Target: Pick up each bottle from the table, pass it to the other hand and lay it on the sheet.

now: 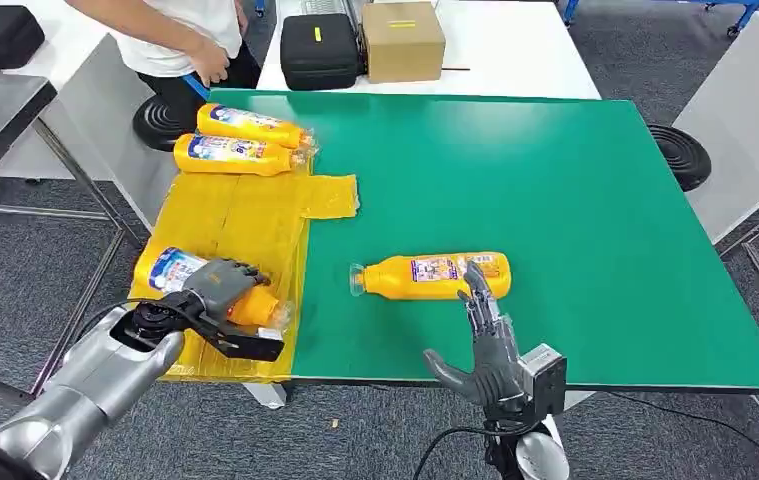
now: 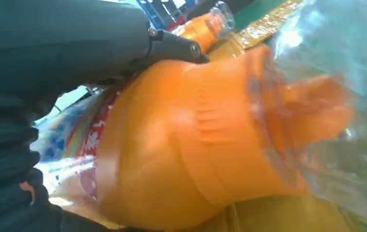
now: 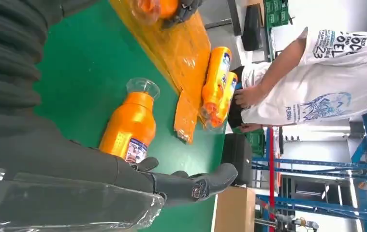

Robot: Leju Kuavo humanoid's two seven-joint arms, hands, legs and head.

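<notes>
My left hand (image 1: 217, 287) grips an orange bottle (image 1: 170, 270) with a blue-and-white label and a clear cap over the near end of the yellow sheet (image 1: 245, 215). The same bottle (image 2: 200, 145) shows close up in the left wrist view, under the dark fingers (image 2: 171, 46). Another orange bottle (image 1: 433, 275) lies on its side on the green table (image 1: 555, 170), cap pointing left. My right hand (image 1: 485, 340) is open just in front of it, fingertips reaching its body; this bottle (image 3: 130, 125) lies past the fingers (image 3: 191, 183). Two more bottles (image 1: 240, 140) lie at the sheet's far end.
A person in a white shirt (image 1: 180, 40) stands at the table's far left corner, one hand near the two bottles. A black case (image 1: 320, 50) and a cardboard box (image 1: 402, 40) sit on the white table behind. Grey carpet surrounds the table.
</notes>
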